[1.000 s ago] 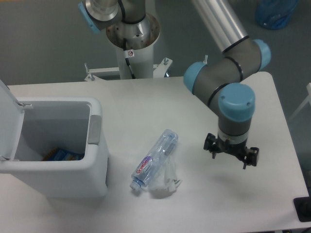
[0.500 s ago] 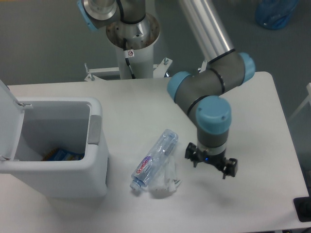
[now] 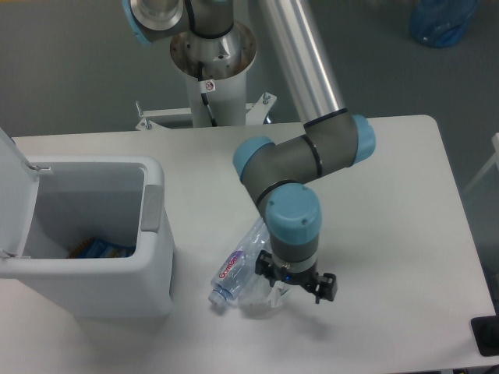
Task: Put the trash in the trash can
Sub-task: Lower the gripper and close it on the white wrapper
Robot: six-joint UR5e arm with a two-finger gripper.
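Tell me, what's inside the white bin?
The trash can stands open. At its bottom lies something blue with a bit of orange; I can't tell what. The near wall hides the rest of the floor.

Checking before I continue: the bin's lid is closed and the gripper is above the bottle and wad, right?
Not quite. The camera view shows the bin with its lid open. The gripper is indeed above the bottle and wad.
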